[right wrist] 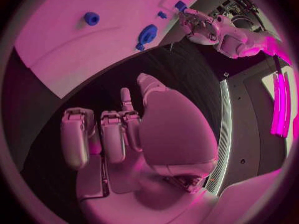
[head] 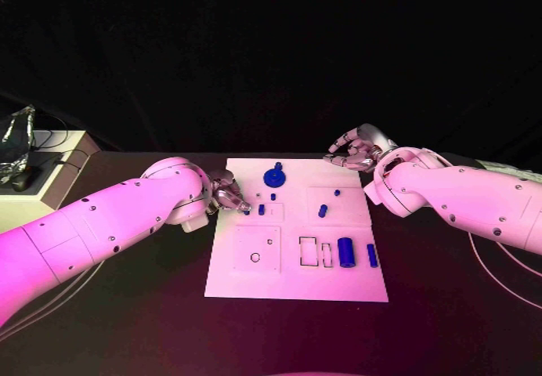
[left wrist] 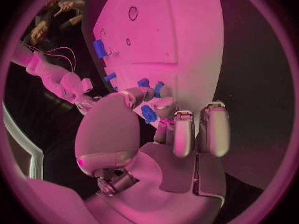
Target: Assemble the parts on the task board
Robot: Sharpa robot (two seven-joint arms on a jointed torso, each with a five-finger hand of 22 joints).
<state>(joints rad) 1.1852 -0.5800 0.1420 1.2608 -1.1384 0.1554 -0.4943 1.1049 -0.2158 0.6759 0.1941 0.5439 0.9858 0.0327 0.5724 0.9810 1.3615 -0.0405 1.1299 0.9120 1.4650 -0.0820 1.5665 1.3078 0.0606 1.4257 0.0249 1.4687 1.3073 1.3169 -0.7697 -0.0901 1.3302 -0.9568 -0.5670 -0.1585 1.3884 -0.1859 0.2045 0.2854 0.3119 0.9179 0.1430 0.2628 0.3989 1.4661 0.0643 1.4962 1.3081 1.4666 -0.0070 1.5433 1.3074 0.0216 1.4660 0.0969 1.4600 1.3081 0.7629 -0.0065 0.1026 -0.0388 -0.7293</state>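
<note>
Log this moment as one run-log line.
left hand: pinches a small blue part at the task board left edge | right hand: holds nothing, off the board's far right corner | blue parts on board: several

Robotics lab: black-draped table, white task board, cabled equip. alongside.

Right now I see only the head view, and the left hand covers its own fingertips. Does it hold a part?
Observer: Yes. In the left wrist view the left hand pinches a small blue part between its thumb and a finger.
Operator: And the right hand, is something inside it?
Observer: No. In the right wrist view the right hand has its fingers curled in with nothing in them, over the black table beside the task board.
</note>
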